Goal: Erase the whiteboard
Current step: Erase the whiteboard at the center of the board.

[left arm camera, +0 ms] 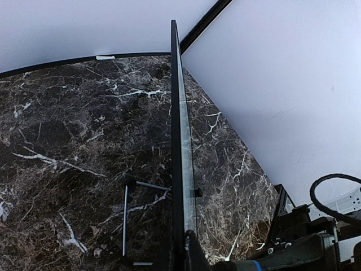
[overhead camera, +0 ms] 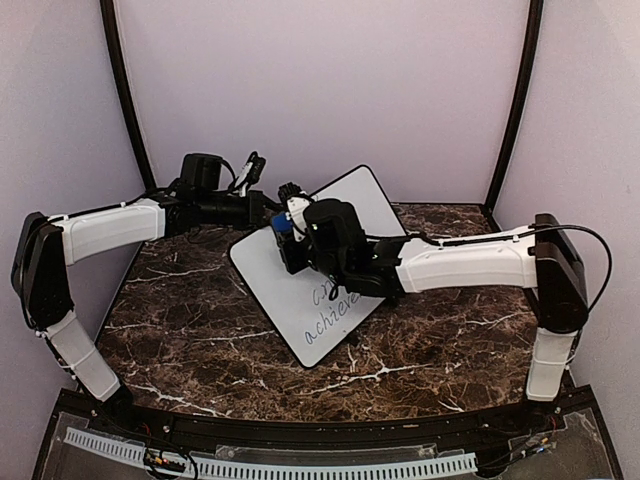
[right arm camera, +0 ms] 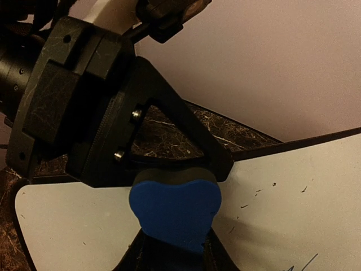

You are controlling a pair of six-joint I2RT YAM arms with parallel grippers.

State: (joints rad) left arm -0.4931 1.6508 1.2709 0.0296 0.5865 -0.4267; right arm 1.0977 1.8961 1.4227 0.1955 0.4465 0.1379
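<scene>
Toward the back of the marble worktop (overhead camera: 180,310), the whiteboard (overhead camera: 280,290) sits at a slant, its far-left edge pinched tight in the left claw (left arm camera: 181,251). Just beside that grip, the right claw (overhead camera: 287,240) clamps a blue eraser (right arm camera: 175,212) over the board's upper part. Blue-grey handwriting (overhead camera: 335,310) shows lower down.

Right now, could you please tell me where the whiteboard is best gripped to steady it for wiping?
Pinch the whiteboard by its thin framed edge, coming from the left in its plane: it is flat, too wide to span, yet slim edge-on. The left gripper is shut on that edge, leaving the face free for the eraser.
</scene>
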